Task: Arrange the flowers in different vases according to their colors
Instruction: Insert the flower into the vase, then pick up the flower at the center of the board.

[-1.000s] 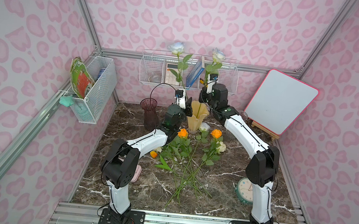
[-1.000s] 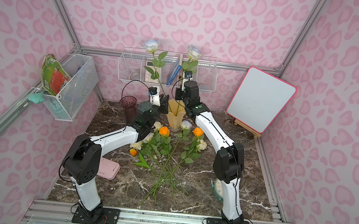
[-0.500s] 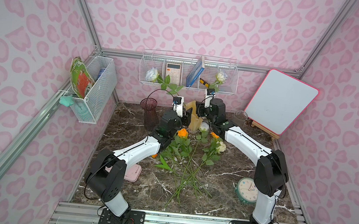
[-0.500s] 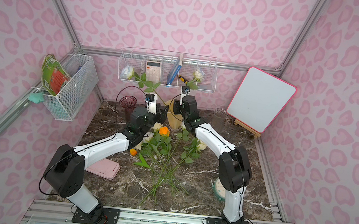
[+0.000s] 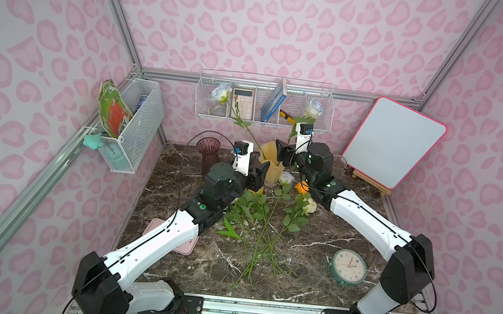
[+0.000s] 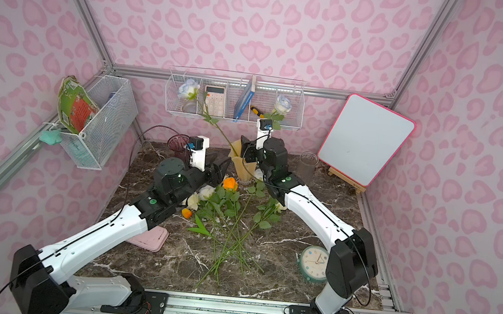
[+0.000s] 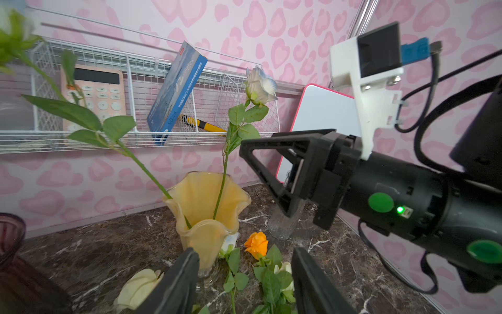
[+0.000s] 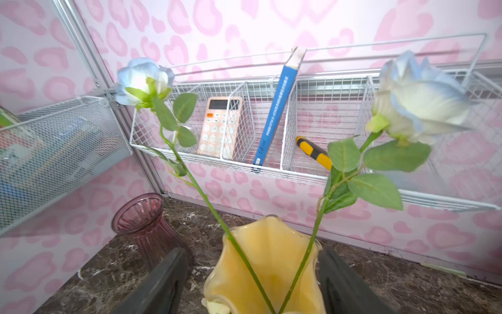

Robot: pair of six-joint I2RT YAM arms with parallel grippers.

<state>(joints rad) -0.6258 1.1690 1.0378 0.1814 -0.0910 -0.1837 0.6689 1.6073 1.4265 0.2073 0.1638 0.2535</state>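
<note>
Two pale blue-white roses (image 5: 221, 92) (image 5: 314, 108) stand in the yellow vase (image 5: 270, 166), their stems crossing inside it (image 8: 269, 261). My right gripper (image 5: 282, 151) hangs open just over the vase's rim, one jaw on each side and gripping nothing (image 8: 252, 255). My left gripper (image 5: 261, 174) is open and empty, high beside the vase. The purple vase (image 5: 207, 151) and the clear glass vase (image 5: 338, 167) stand without flowers. Two orange roses (image 6: 230, 183), cream roses (image 6: 206, 191) and a small orange bud (image 6: 187, 212) lie on the table with their stems crossed.
A round clock (image 5: 348, 266) lies at the front right and a pink flat case (image 5: 186, 246) under my left arm. A whiteboard (image 5: 395, 141) leans at the back right. Wire baskets hang on the back wall (image 5: 262, 101) and the left wall (image 5: 132, 126).
Both roses came down from above into the yellow vase. My right gripper opened and let go of its rose. My left gripper drew back and rose beside the vase.
</note>
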